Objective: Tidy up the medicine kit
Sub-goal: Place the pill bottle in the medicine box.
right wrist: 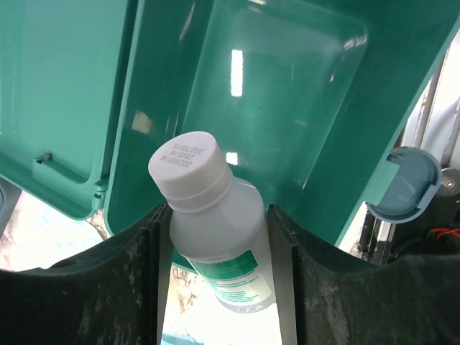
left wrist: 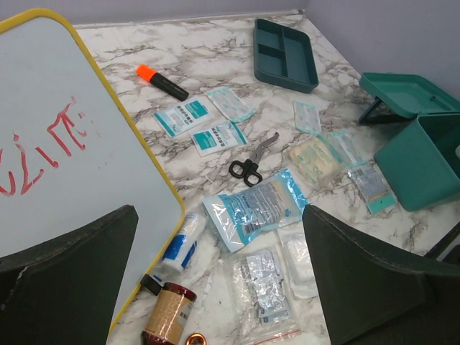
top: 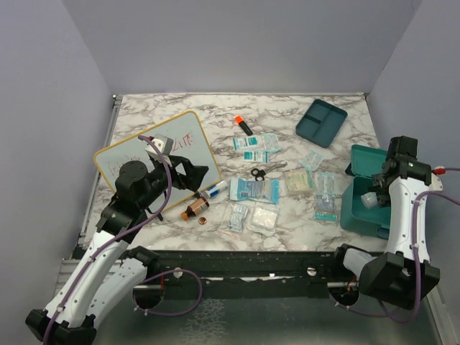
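right gripper [right wrist: 217,215] is clamped on a white-capped bottle [right wrist: 190,167] above the open teal case [top: 359,210] at the right edge of the table [top: 287,104] — its tray [top: 321,122] lies apart, farther back. left gripper [left wrist: 219,215] gapes wide, holding nothing.

The kit is a teal plastic case [top: 365,210] with round corners. It sits on the right side of the table, near the front edge. It is open. Its lid [top: 368,159] is swung back on the far side and stays joined to the case. The inside is smooth and shiny. The teal tray [top: 321,122] lies flat farther back on the table, not touching the case. It is shallow and split into parts.
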Controlling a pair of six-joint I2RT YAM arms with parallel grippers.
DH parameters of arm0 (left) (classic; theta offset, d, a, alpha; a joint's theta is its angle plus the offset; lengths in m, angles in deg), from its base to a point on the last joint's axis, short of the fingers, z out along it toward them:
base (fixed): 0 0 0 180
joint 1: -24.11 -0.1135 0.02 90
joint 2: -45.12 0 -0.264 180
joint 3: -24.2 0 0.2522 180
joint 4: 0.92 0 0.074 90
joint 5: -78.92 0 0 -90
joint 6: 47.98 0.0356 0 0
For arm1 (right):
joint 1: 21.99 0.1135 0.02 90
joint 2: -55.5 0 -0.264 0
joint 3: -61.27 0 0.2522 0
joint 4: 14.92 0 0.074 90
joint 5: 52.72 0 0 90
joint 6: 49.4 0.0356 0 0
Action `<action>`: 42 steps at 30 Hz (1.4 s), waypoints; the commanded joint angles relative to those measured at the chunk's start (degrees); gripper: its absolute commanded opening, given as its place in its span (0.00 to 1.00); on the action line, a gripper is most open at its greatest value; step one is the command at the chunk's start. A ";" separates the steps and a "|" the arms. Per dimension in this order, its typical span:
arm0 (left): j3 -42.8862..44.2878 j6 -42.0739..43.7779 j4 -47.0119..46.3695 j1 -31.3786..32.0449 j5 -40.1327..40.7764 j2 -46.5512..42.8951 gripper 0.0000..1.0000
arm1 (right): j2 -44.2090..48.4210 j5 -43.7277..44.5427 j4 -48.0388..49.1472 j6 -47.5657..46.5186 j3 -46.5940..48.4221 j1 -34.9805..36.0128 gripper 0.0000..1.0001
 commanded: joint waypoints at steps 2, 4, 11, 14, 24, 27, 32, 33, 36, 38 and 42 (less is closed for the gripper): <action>-0.93 0.65 -0.08 0.80 0.68 -0.70 0.99 | 0.48 -7.53 4.44 2.41 -1.86 -3.45 0.28; -0.93 0.65 -0.07 0.93 0.71 -0.79 0.99 | 0.55 -8.03 5.04 2.86 -2.77 -4.51 0.28; -0.93 0.65 0.00 0.98 0.67 -0.67 0.99 | 3.13 -10.49 7.02 7.30 -7.56 -7.00 0.32; -0.93 0.65 0.05 1.07 0.40 -0.33 0.99 | 3.46 -11.50 7.58 8.33 -8.48 -7.20 0.37; -0.93 0.74 0.10 1.07 0.56 0.53 0.99 | 2.53 -12.23 7.73 7.06 -9.39 -7.69 0.49; -0.84 0.74 0.10 1.11 0.33 0.54 0.99 | 2.83 -12.34 7.49 6.88 -9.00 -7.91 0.60; -0.93 0.74 0.18 1.15 0.45 0.37 0.99 | 3.84 -11.03 6.60 6.97 -7.95 -7.92 0.66; -0.93 0.74 0.18 1.15 0.66 0.24 0.99 | 3.83 -10.95 6.47 7.01 -7.76 -7.91 0.71; -0.95 0.72 0.19 1.15 0.83 -0.10 0.99 | 3.64 -11.54 5.66 7.23 -7.62 -7.94 0.76; -0.93 0.71 0.19 1.15 0.89 -0.05 0.99 | 3.85 -11.64 5.54 6.94 -7.69 -7.92 0.74; -0.97 0.79 0.14 1.15 1.16 -0.40 0.99 | 4.69 -11.04 6.62 3.91 -6.04 -7.93 0.71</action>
